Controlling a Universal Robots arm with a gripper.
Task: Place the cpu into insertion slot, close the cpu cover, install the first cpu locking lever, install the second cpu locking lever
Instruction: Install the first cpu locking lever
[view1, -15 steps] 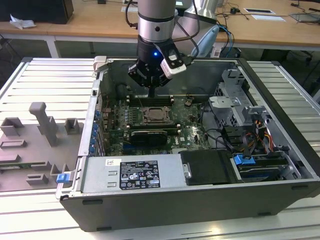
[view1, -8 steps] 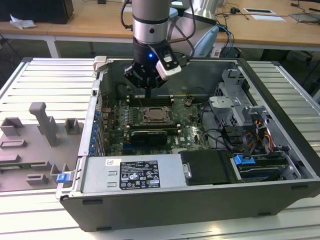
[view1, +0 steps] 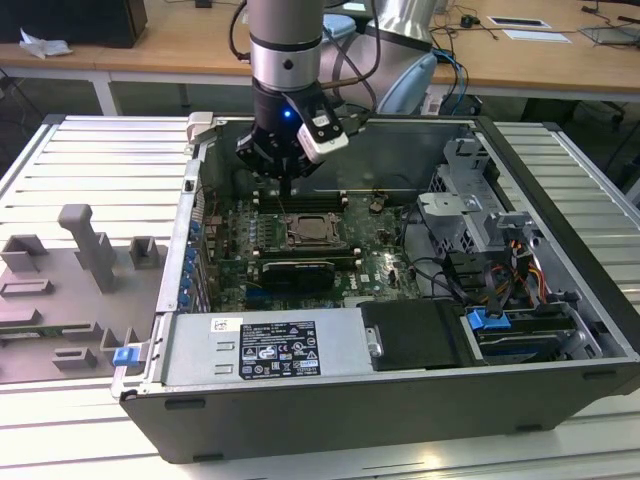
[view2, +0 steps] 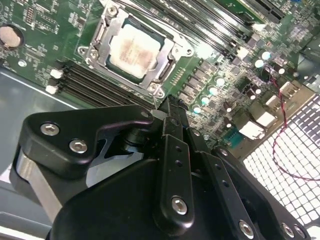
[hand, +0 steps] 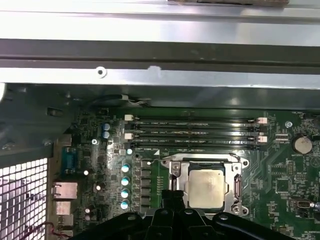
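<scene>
While the arm (view1: 285, 50) reaches down into an open computer case (view1: 330, 425) lying on a ribbed metal tabletop (view1: 100, 150), the cpu (view1: 309, 232) (view2: 134, 50) (hand: 204, 187) sits flat on the green motherboard (view1: 230, 250) (view2: 45, 20) (hand: 285, 200), its pale silvery-beige top facing up. The cpu cover (view2: 172, 47) (hand: 205, 164) lies down flat around the cpu, framing it on all four sides so that the chip shows through the cover's window; whether the locking levers beside the cpu are latched cannot be told. The hand (view1: 287, 192) (view2: 170, 102) (hand: 173, 192) hangs just beside the cpu, near one corner of the cover, its black fingers pressed together and pinching nothing; whether its tip touches the board cannot be told. Long dark memory slots (view1: 320, 197) (view2: 95, 82) (hand: 195, 131) run just beside the cpu, on the same side as the hand. In both wrist views a row of pale round-topped capacitors (view2: 212, 91) (hand: 125, 186) stands near the cpu, and a coin battery (view2: 9, 36) (hand: 301, 145) lies farther from the cpu, on the side away from the capacitors. In the exterior view a white-labelled power supply (view1: 265, 350) sits nearer the camera than the cpu, and grey fixtures (view1: 85, 245) stand on the tabletop well apart from the cpu, outside the case toward the exterior view's left.
</scene>
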